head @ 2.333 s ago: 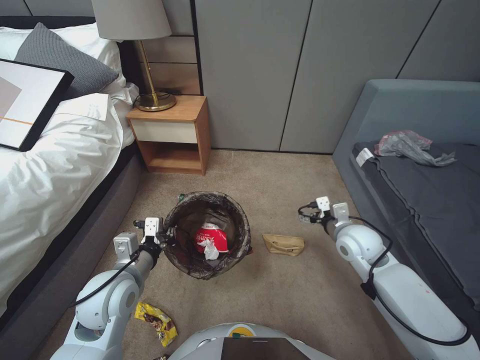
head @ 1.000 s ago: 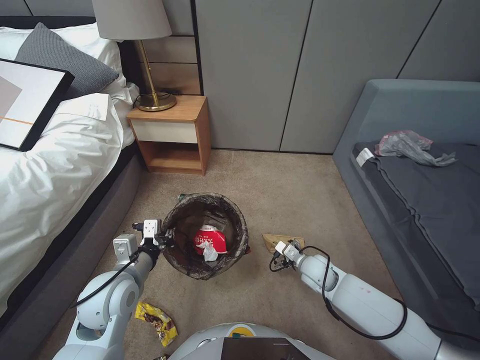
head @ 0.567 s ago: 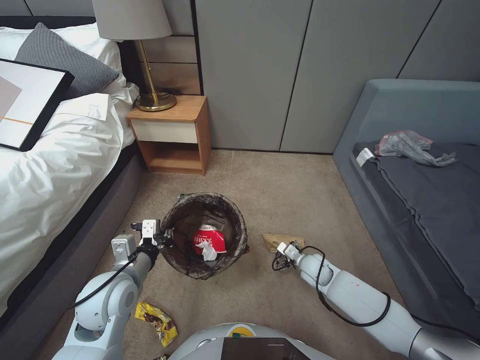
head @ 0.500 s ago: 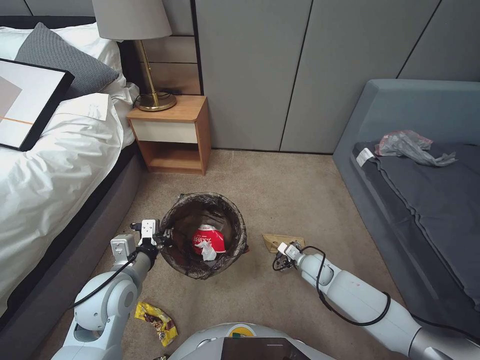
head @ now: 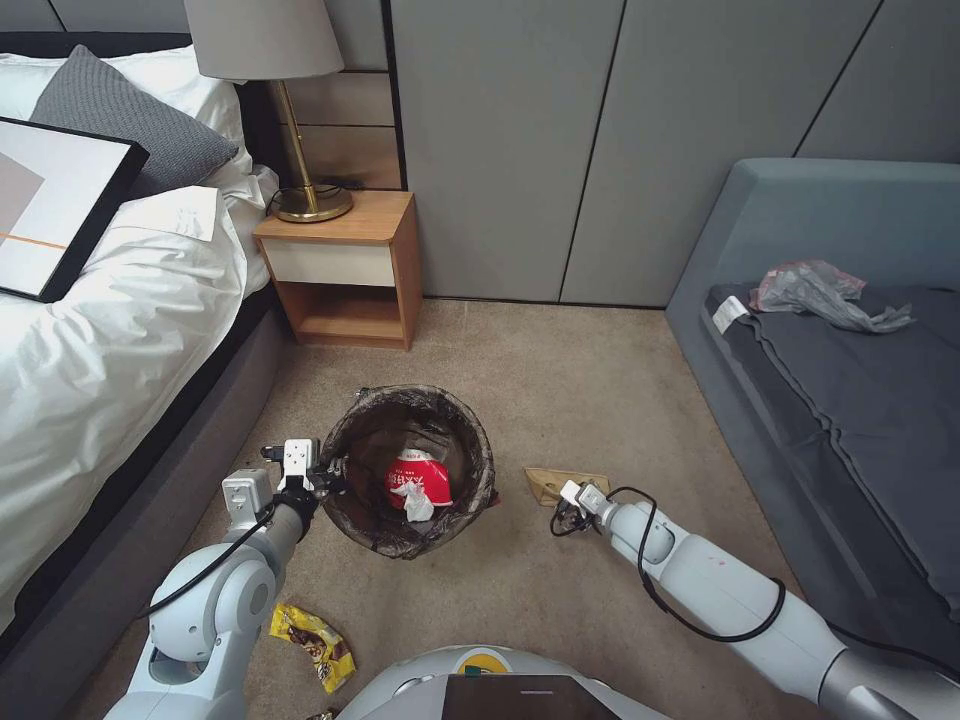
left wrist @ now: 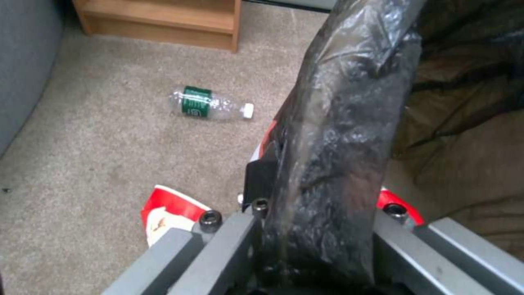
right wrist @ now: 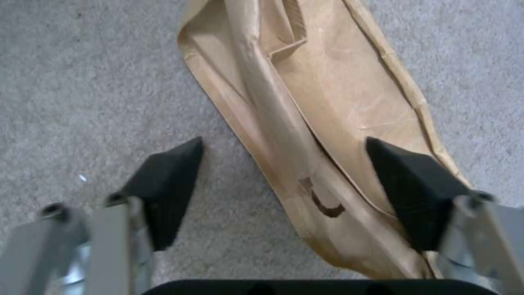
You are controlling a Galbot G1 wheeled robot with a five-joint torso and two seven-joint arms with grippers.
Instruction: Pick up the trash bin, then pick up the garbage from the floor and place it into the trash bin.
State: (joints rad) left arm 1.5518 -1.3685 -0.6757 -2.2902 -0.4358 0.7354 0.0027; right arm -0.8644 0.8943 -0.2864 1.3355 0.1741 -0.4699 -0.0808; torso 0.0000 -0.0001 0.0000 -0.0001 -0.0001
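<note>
Straddling tan paper bag (right wrist: 306, 123), right hand (right wrist: 284, 184) spread wide: flat paper may slip on carpet. Left hand (left wrist: 306, 246) clamped on trash bin (head: 410, 470) rim; liner could tear.

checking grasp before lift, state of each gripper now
Left gripper: shut on the trash bin rim.
Right gripper: open, straddling the paper bag.
</note>
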